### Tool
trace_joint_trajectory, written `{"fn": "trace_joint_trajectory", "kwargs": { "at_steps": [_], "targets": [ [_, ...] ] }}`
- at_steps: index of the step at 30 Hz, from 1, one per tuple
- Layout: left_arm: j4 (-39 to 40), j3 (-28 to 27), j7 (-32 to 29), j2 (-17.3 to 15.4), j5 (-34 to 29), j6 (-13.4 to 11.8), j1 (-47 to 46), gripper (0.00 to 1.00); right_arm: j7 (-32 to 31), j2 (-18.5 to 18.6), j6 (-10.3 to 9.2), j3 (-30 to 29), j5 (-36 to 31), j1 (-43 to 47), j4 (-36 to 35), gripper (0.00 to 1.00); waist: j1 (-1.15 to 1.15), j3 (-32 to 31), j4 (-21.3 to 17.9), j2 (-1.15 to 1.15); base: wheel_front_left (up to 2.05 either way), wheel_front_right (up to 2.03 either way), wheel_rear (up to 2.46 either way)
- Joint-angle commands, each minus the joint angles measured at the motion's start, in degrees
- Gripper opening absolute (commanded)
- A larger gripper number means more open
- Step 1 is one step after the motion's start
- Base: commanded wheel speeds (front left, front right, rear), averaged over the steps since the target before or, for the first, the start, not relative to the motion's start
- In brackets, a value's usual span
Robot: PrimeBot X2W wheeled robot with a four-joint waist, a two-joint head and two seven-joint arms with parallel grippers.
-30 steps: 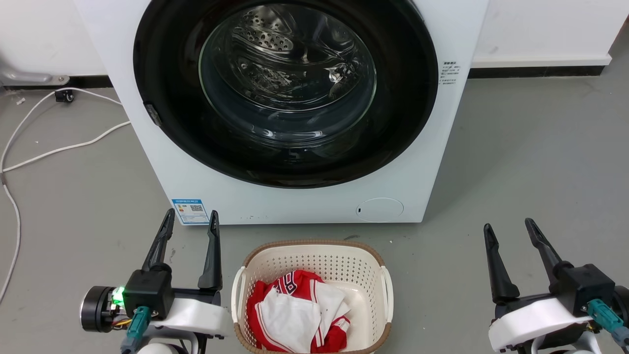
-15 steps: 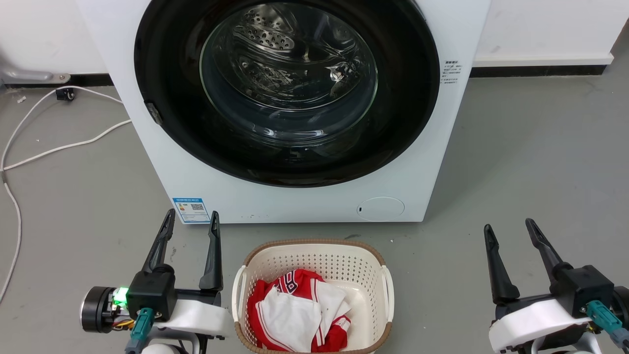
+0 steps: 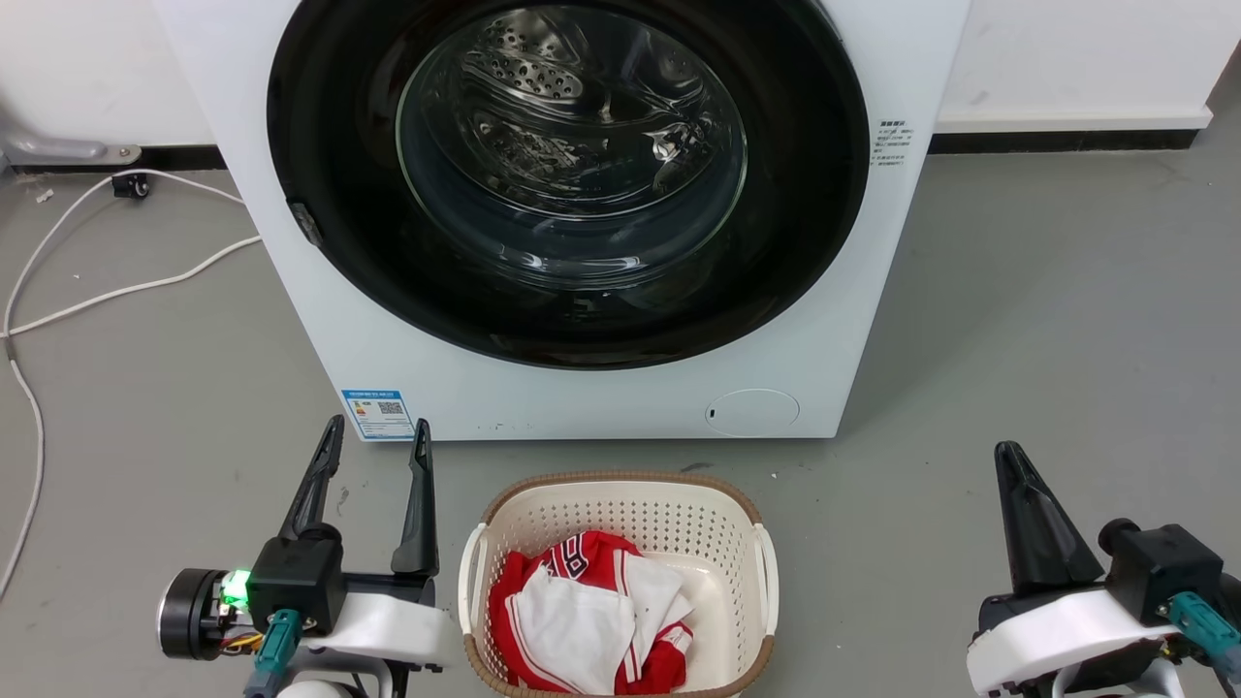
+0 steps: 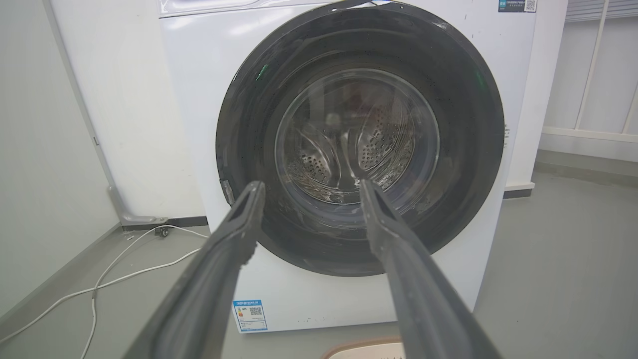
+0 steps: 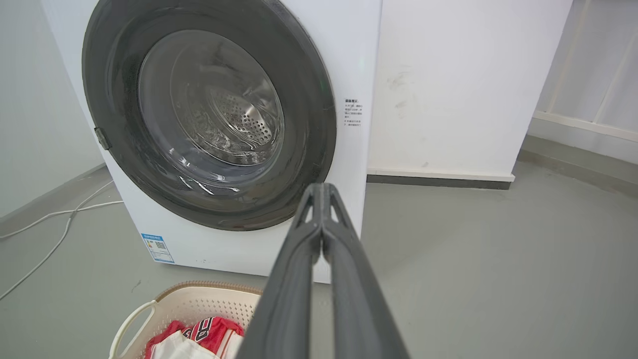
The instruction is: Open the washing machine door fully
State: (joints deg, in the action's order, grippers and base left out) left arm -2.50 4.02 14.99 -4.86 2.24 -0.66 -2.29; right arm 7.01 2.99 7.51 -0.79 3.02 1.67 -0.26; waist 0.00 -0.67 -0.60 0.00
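Right of basket (image 3: 630,517), right jaws together.

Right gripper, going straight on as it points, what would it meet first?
The right gripper likely meets the white front of the washing machine, beside the washing machine door; depth unclear.

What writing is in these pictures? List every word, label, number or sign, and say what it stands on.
No text here can be read.
Blue label, low left on the washing machine: fine print and a square code, too small.
Printed lines right of the door: too small.
Dark sticker at its top right corner: too small.
Red and white cloth in the basket: dark marks on the trim, unreadable.
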Motion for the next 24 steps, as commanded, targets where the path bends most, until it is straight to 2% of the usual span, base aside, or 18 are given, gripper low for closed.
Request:
{"fn": "trace_joint_trajectory", "kwargs": {
  "at_steps": [1,4,9,13,18,20,24],
  "targets": [
    [-0.06,-0.14,0.28,0.06,-0.3,0.15,0.64,1.0,0.06,-0.22,-0.03,0.0,0.91,0.28,0.09,0.0,0.0,0.05,-0.02,0.0,0.0,0.0,0.0],
    [-0.08,-0.26,0.28,0.16,-0.28,0.2,0.67,1.0,0.85,-0.22,-0.04,-0.1,5.35,-0.07,0.66,0.0,0.0,0.13,-0.09,0.0,0.0,0.0,0.0],
    [0.01,-0.52,0.28,0.37,-0.24,0.25,0.69,1.0,3.1,-0.22,-0.03,1.32,23.2,-1.82,2.89,0.0,0.0,0.29,-0.26,0.0,0.0,0.0,0.0],
    [0.11,-0.61,0.27,0.53,-0.15,0.33,0.46,1.0,5.26,-0.2,-0.03,3.12,40.44,-3.27,4.42,0.0,0.0,0.42,-0.25,0.0,0.0,0.0,0.0],
    [0.48,-0.81,0.23,0.79,0.05,0.19,-0.17,1.0,6.64,-0.18,-0.02,4.09,70.14,-7.61,5.47,0.0,0.0,1.17,-0.25,0.0,0.0,0.0,0.0],
    [0.97,-1.09,0.22,0.9,0.36,-0.07,-0.73,1.0,6.0,-0.18,-0.02,3.81,77.69,-10.48,5.9,0.0,0.0,1.97,-0.4,0.0,0.0,0.0,0.0],
    [2.04,-1.47,0.22,1.1,0.52,-0.4,-1.95,1.0,2.72,0.3,-0.02,1.17,85.77,-17.38,8.28,0.0,0.0,4.16,-0.48,0.0,0.0,0.0,0.0]
  ]
}}
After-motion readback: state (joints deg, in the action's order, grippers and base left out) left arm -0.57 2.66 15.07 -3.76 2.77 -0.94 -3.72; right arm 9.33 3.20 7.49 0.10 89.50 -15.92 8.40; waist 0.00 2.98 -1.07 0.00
